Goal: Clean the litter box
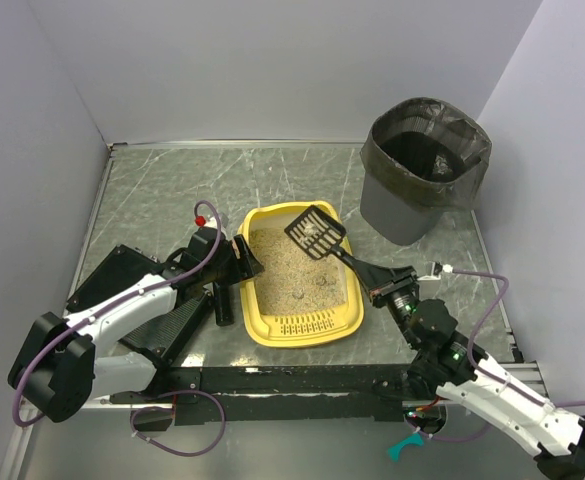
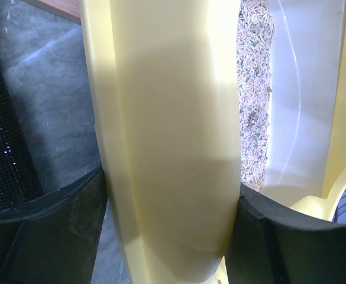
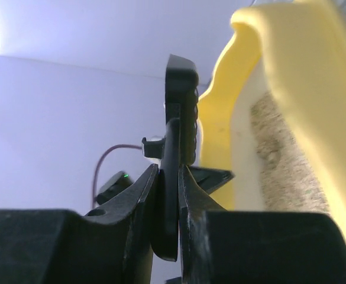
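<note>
Grey marbled counter: a shallow yellow plastic litter box [image 1: 307, 326] sits mid-front, its left rim pinched by the left gripper [image 1: 242, 258]. The right gripper [image 1: 377, 283] grips a black slotted plastic scoop [image 1: 315, 231] over its far end. Scooping seems underway; next, carry it level to the dark grey bagged bin [image 1: 424, 170], far-right corner.

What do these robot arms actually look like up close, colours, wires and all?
Both arms are white shells with black joints: the left arm and right arm. A purple cable loops along each. The left gripper and right gripper are black, with chunky matte fingers. A small green light glows on the right arm.
</note>
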`<state>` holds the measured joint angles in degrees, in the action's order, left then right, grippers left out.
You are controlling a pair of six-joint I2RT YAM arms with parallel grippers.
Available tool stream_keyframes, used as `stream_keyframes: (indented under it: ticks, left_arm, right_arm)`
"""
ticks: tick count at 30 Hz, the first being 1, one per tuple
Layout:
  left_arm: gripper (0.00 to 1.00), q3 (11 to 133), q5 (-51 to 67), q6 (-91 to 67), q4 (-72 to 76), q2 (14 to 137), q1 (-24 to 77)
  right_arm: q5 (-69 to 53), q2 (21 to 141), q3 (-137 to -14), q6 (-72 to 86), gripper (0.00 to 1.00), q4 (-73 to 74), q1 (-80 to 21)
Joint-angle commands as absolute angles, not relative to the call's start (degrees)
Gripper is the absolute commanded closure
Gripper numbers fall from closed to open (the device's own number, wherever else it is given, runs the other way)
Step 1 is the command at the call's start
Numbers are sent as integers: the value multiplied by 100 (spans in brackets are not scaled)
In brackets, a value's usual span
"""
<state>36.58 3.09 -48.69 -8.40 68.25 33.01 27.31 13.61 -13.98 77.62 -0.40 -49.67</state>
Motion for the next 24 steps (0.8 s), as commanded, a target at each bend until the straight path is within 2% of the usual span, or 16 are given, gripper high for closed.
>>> stream_keyframes:
  ticks: [1,3,4,7,10,13,14,16,17,18,19,22,24]
  left_arm:
    - [29,3919,589,-4711,-175,6829,3296]
    - [29,3999,580,-4650,-255,6847,3296]
    - [29,4016,580,-4649,-237,6847,3305]
    - [29,4017,606,-4710,-115,6847,3305]
    - [30,4008,685,-4781,-88,6882,3305]
    - [30,4087,677,-4746,-211,6900,3305]
    - [30,4035,668,-4746,-176,6873,3296]
    - [29,3990,642,-4790,-88,6864,3296]
    - [29,4025,642,-4790,-105,6899,3296]
    - [29,4051,650,-4790,-140,6926,3305]
    - [29,4069,694,-4781,-123,6934,3305]
    - [29,4043,738,-4808,104,7013,3305]
    - [29,4122,799,-4790,114,7154,3296]
  right_arm:
    - [2565,1783,-1929,7876,100,508,-4948]
    - [2611,1758,-2109,7753,100,836,-4948]
    - [2480,1732,-1944,7543,100,269,-4948]
    - [2644,1652,-1741,7838,100,150,-4957]
    - [2103,2170,-1572,7718,100,-1036,-4948]
    - [2556,2093,-2125,7716,100,481,-4948]
    - [2505,2031,-2023,7630,100,362,-4948]
    - [2216,1873,-1654,7271,100,-805,-4948]
    - [2371,1802,-1722,7190,100,-704,-4948]
    - [2573,1636,-1871,7207,100,271,-4940]
    - [2819,1600,-2046,7546,100,551,-4948]
    - [2287,1748,-1785,7287,100,-464,-4957]
    - [2406,1863,-2011,7233,100,-91,-4948]
